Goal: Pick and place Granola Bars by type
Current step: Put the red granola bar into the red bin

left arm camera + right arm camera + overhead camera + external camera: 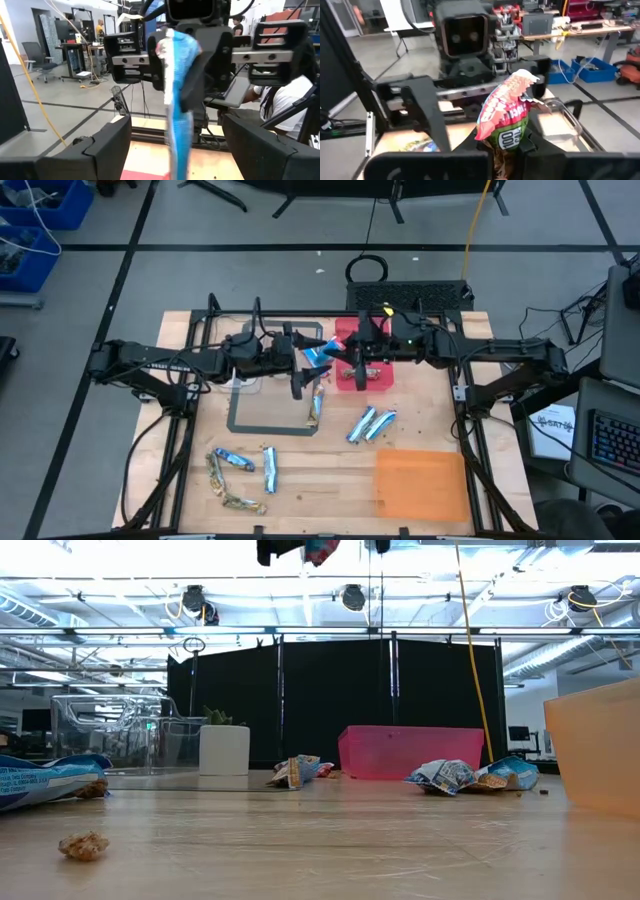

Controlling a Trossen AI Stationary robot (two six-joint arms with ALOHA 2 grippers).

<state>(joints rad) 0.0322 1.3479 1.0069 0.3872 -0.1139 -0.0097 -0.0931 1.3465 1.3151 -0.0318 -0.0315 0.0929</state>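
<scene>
right gripper (349, 366) clamped on blue granola bar (318, 356), held aloft beside pink bin (378, 378) | left gripper (300, 370) spread wide, empty, facing bar | other bars (371, 423) scattered on table (420, 420)

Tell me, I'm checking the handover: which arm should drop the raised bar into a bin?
Right. Its gripper is shut on the bar, close beside the pink bin. The left gripper faces it with fingers open on either side, holding nothing.
</scene>
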